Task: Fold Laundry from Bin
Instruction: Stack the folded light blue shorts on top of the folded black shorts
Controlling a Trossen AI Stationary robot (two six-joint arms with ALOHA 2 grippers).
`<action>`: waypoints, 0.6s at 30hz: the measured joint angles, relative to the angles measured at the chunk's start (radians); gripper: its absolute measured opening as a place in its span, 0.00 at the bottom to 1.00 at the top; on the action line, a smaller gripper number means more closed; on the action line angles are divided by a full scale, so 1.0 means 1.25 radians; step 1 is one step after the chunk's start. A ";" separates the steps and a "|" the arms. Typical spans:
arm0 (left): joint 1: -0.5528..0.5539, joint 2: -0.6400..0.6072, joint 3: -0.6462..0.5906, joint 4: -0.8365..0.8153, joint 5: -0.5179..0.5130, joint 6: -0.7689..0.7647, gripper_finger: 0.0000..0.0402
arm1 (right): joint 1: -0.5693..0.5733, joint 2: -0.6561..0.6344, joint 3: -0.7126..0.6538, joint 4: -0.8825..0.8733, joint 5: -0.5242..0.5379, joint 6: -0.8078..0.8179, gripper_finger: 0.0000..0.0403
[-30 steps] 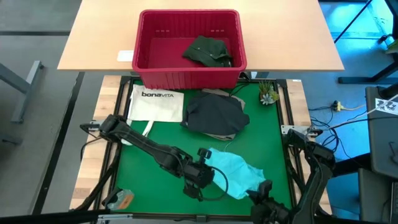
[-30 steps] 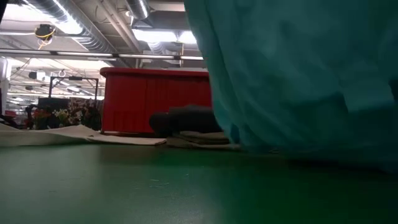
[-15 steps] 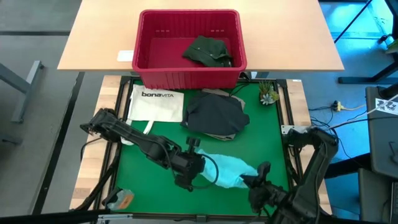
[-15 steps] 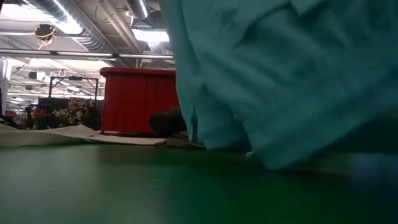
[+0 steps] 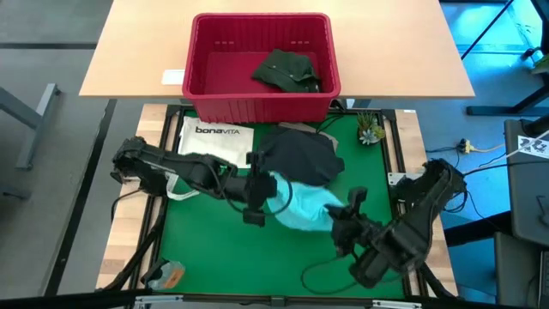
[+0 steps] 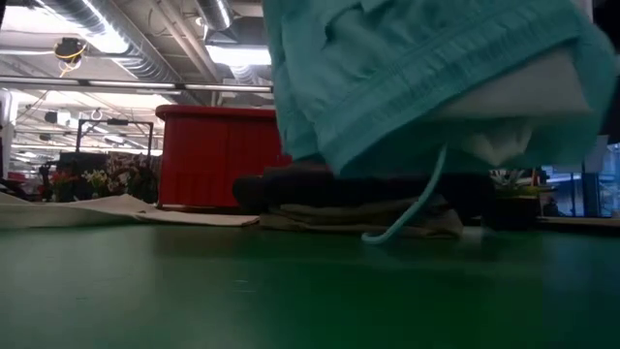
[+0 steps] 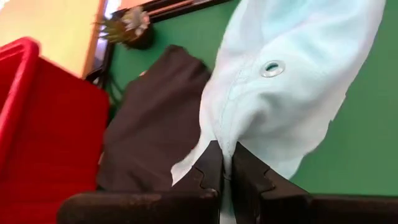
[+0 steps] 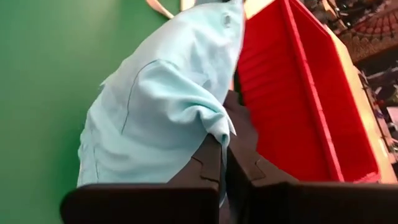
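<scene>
While my left gripper (image 5: 260, 190) pinches one edge of the turquoise garment (image 5: 302, 206) at frame centre, jaws clamped, my right gripper (image 5: 341, 216) clamps its other edge, lifting it off the green bench (image 5: 214, 249); the red bin (image 5: 262, 69) sits upper centre.

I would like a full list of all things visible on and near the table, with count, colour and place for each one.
Rectangular red plastic bin: one, red, on the tan table top beyond the green mat.
Dark green cloth garment: one, inside the bin.
Light turquoise cloth garment: one, lifted above the green mat, gripped by both arms.
Dark grey cloth garment: one, on the mat before the bin, over a khaki-tan garment.
White tote bag: one, mat's left far corner.
Small green plant: one, mat's right far corner.
Left gripper: jaws shut on the turquoise garment.
Right gripper: the same.
</scene>
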State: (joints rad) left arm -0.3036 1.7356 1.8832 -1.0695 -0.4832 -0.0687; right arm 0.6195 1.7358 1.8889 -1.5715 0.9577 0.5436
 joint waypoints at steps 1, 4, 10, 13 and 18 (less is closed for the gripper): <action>0.010 -0.001 0.000 -0.001 0.000 0.000 0.02 | -0.012 -0.011 0.000 0.000 0.000 -0.011 0.00; 0.037 -0.007 0.000 -0.007 0.003 0.017 0.02 | -0.046 -0.050 -0.005 0.000 0.000 -0.042 0.00; 0.079 -0.008 0.000 -0.012 0.004 0.040 0.02 | -0.125 -0.124 -0.072 0.024 -0.009 -0.044 0.00; 0.086 -0.014 -0.001 -0.016 0.004 0.043 0.02 | -0.157 -0.151 -0.119 0.079 -0.050 -0.069 0.00; 0.097 -0.042 -0.001 -0.018 0.006 0.044 0.02 | -0.218 -0.173 -0.167 0.167 -0.105 -0.137 0.00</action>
State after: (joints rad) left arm -0.1821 1.6829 1.8820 -1.0919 -0.4752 -0.0132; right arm 0.3469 1.5198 1.6796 -1.3630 0.8267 0.3726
